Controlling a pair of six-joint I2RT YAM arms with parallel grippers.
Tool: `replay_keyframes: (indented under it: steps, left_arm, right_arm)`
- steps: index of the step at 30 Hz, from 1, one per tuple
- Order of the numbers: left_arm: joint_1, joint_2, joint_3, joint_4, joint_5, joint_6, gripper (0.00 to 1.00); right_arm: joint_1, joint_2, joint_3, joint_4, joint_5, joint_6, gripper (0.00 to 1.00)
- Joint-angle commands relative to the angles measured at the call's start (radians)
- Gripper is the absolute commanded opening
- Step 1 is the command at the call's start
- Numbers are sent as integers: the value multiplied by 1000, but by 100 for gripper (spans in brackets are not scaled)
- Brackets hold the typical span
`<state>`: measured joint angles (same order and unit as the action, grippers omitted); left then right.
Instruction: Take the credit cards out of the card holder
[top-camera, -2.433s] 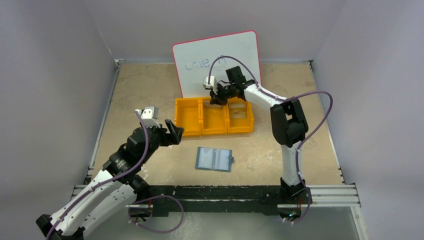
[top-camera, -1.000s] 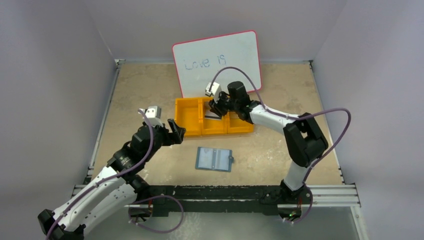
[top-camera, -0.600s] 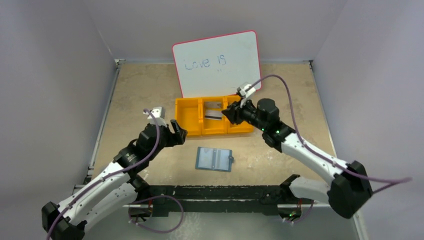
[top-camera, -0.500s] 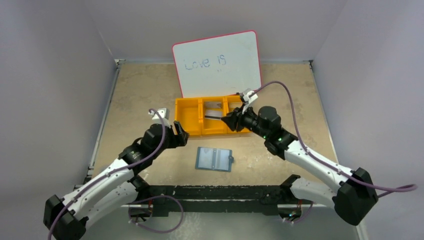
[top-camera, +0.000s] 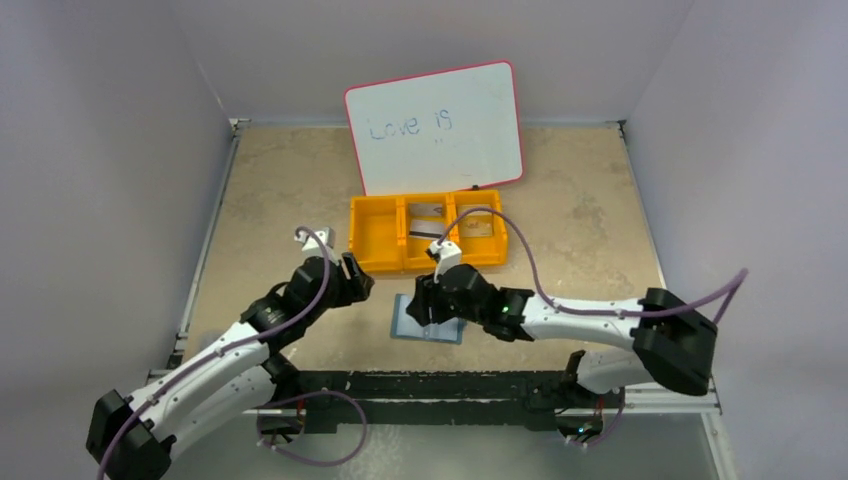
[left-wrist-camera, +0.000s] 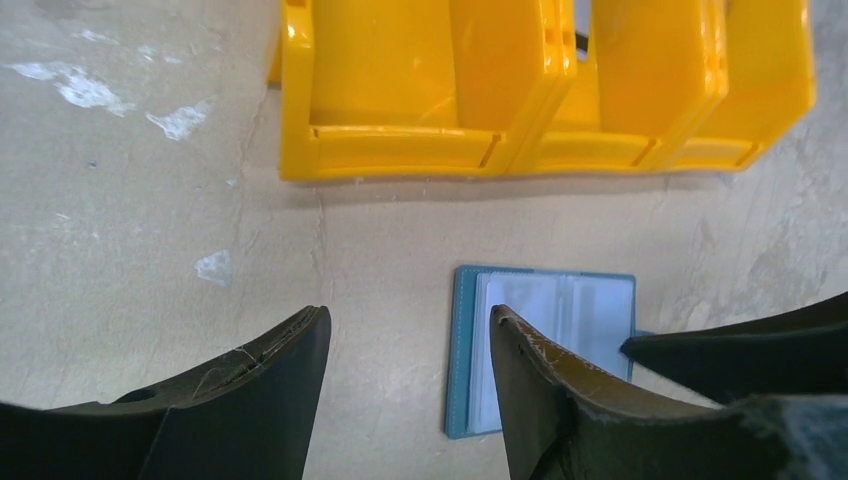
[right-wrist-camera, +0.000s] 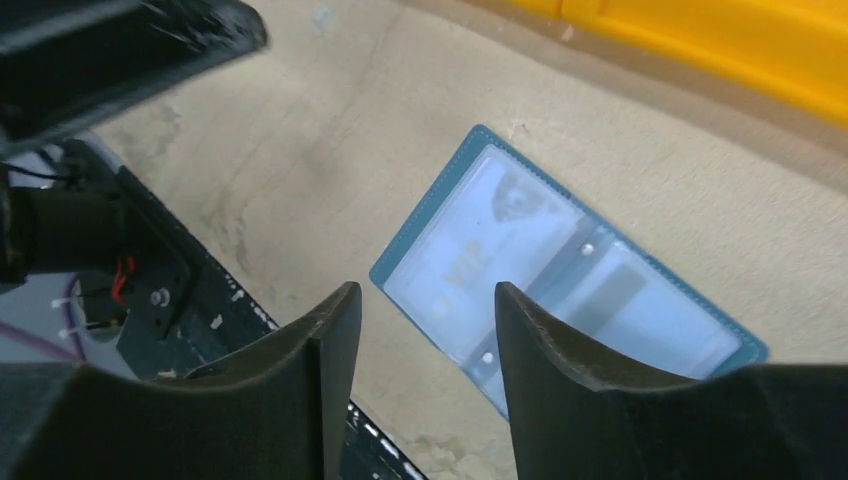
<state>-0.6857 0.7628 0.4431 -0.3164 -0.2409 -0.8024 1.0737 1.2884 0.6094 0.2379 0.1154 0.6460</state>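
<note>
The card holder (top-camera: 442, 329) lies open and flat on the table, teal with clear pockets, in front of the bin. In the right wrist view the card holder (right-wrist-camera: 560, 280) shows a pale card (right-wrist-camera: 470, 250) and a grey card (right-wrist-camera: 612, 290) still in its pockets. My right gripper (top-camera: 424, 306) hovers over its left half, open and empty (right-wrist-camera: 427, 290). My left gripper (top-camera: 356, 281) is open and empty just left of the card holder (left-wrist-camera: 555, 330), over bare table (left-wrist-camera: 408, 315). Grey cards (top-camera: 428, 211) lie in the bin's middle compartment and a tan one (top-camera: 478, 226) in the right.
The orange three-compartment bin (top-camera: 380, 262) stands behind the card holder, and a pink-rimmed whiteboard (top-camera: 440, 125) leans up behind it. A black rail (top-camera: 430, 385) runs along the near table edge, close below the right gripper. My right finger (left-wrist-camera: 740, 350) shows in the left wrist view.
The right arm swung from the bin's middle compartment down to the card holder and its jaws widened. The left gripper moved nearer the card holder and narrowed a little.
</note>
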Motion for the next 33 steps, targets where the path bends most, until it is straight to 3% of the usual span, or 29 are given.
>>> replay_keyframes:
  steps: [1, 4, 13, 24, 29, 33]
  left_arm:
    - [-1, -107, 13, -42, -134, -51, 60]
    - [-1, -188, 18, -109, -226, -87, 61]
    - [-1, -397, 50, -254, -417, -165, 63]
    - [-1, -388, 49, -261, -428, -173, 63]
    - [-1, -377, 57, -260, -429, -167, 63]
    - [-2, -376, 56, -259, -429, -167, 63]
  right_arm:
    - [64, 93, 126, -67, 199, 91, 57]
    - [106, 184, 198, -120, 267, 99, 68]
    - [220, 434, 431, -435, 502, 236, 68]
    - [252, 531, 492, -565, 568, 331, 58]
    - [265, 526, 482, -570, 568, 356, 59]
    - [265, 523, 464, -588, 570, 396, 41]
